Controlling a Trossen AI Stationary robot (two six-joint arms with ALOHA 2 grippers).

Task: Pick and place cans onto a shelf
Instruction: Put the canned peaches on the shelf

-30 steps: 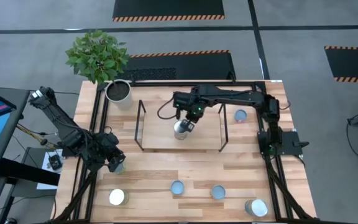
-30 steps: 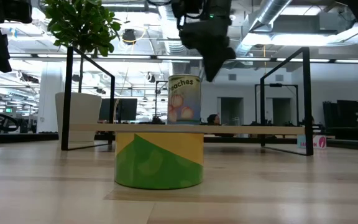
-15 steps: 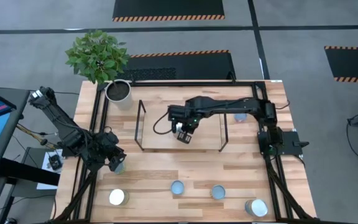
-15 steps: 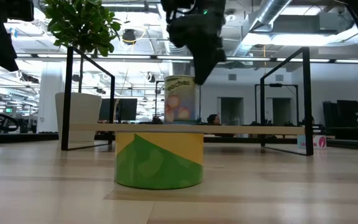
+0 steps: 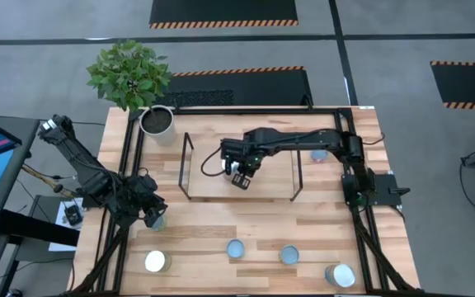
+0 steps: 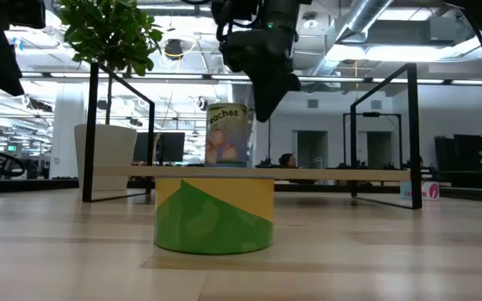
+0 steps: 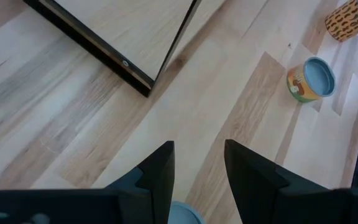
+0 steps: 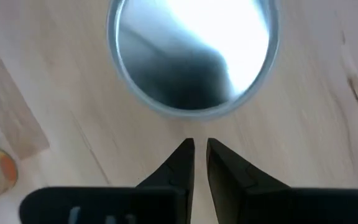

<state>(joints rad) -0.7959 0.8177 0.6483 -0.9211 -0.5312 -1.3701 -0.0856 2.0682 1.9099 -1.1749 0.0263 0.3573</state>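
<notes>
The cans are spread about the shelf (image 5: 204, 186), the low light-wood platform with black wire uprights at the middle of the tabletop (image 5: 320, 219). One can labelled peaches (image 6: 228, 134) stands upright on the shelf, its shiny silver top (image 8: 191, 53) filling the right wrist view. The right pincer (image 5: 239, 175) hangs over the shelf just beside this can, its fingers (image 8: 182, 165) nearly together and holding nothing. A blue-topped can (image 5: 318, 154) sits just off the shelf's right end under the right arm. Four more cans stand in front of the shelf: a white-topped one (image 5: 155, 261), two blue-topped ones (image 5: 235, 248) (image 5: 289, 254), and one near the corner (image 5: 340, 275). The left pincer (image 5: 151, 216) rests off the shelf's front left corner, fingers (image 7: 160, 171) apart, with a blue-topped can (image 7: 182, 213) on the table below them, not gripped.
</notes>
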